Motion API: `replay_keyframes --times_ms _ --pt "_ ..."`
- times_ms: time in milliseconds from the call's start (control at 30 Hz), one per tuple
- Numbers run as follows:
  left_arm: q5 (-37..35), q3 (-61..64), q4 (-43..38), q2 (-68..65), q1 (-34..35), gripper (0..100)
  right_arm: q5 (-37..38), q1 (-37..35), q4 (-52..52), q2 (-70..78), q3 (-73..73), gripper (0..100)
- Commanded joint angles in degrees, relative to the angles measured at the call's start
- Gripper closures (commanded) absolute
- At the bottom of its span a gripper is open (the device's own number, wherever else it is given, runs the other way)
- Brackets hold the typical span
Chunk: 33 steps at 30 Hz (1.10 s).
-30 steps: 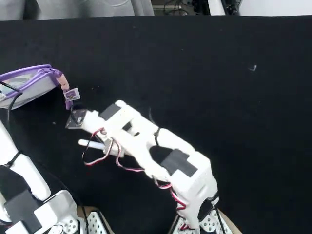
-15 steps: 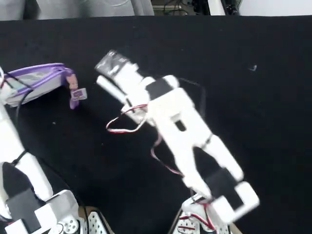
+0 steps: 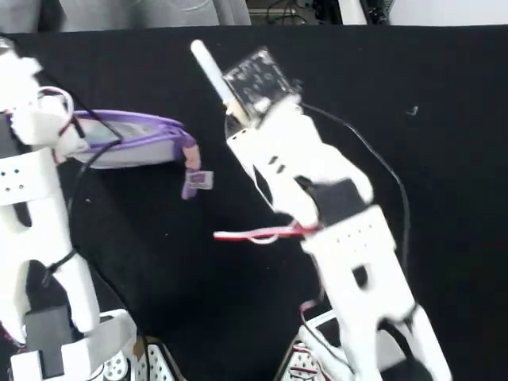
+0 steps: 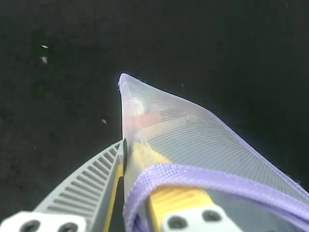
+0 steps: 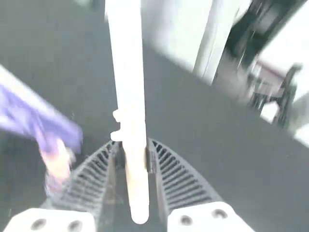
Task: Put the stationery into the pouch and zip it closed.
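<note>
Both have shifted — pen farther back, pouch rightward.

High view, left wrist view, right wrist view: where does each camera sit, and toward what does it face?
High view: fixed above the table, looking down; the left arm is at the pouch, the right arm carries the white pen.
Left wrist view: on the left arm, looking along the left gripper, shut on the pouch, toward the table.
Right wrist view: on the right arm, looking along the right gripper, shut on the white pen, toward the table's edge and the room beyond.
Shared: the high and right wrist views both show white pen and pouch.
</note>
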<state>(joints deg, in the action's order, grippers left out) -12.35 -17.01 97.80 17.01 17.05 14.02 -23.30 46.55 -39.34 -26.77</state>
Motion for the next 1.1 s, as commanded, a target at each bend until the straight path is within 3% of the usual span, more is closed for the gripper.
replay_keyframes --times_ms 0,233,567,767,1067 --pt "-0.62 -4.35 1.67 1.32 -4.09 97 -0.26 -2.9 -6.15 -8.4 -1.71 98.8" --pt "-3.16 -4.26 2.55 0.7 -11.03 97 -0.44 -9.67 -19.52 -18.24 -10.24 98.8" --pt "-5.45 -1.8 0.62 0.7 -11.12 97 -0.44 -19.96 -47.65 -23.87 -30.46 98.8" --pt "-5.54 5.67 -4.75 0.88 -11.12 97 -4.92 -20.31 -59.43 -23.78 -38.64 98.8" --pt "-5.45 6.37 -4.48 1.32 -11.03 97 -5.71 -16.62 -66.2 -21.85 -43.03 98.8"
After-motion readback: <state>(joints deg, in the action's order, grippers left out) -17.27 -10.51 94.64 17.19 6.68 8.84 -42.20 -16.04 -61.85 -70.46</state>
